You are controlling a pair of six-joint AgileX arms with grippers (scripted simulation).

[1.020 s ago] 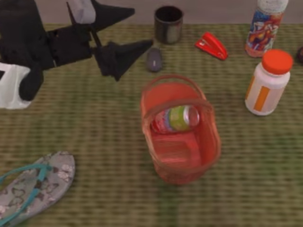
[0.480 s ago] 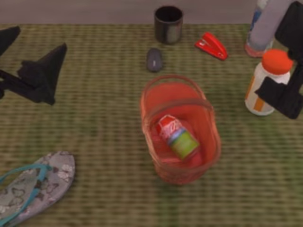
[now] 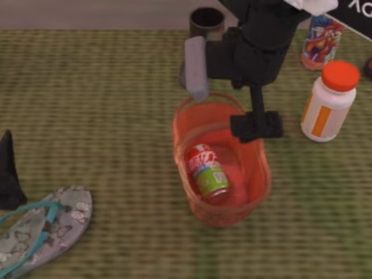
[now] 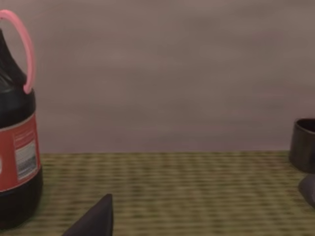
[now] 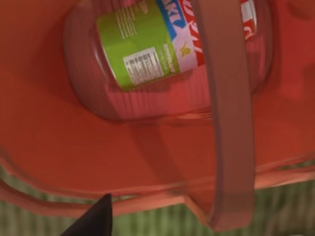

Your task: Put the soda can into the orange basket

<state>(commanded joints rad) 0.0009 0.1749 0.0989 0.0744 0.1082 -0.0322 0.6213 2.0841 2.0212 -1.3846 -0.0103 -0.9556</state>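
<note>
Inspection, running from the table's left to its right: the left gripper is sitting at the far left edge, well apart from the work, and you cannot tell from any view whether it is spread or pressed together. Just beside it a grey flip-flop is lying on the green woven mat. At the centre the orange basket is standing upright, and the soda can is lying on its side on the basket floor, red half pointing toward the far edge, green half toward the near edge. The right wrist view is confirming this: the soda can is resting inside the orange wall, under the hoop handle. The right gripper is hovering over the basket's right rim close to the handle, not touching the can; its state cannot be told either. Further right a white bottle with an orange cap and a spray can are standing clear. By the look of it the placement is done. Should you need to regrip, the can is likely handling as light, stiff but thin-walled, smooth and prone to rolling; you are best taking it across the middle of its body, with modest pressure.
</note>
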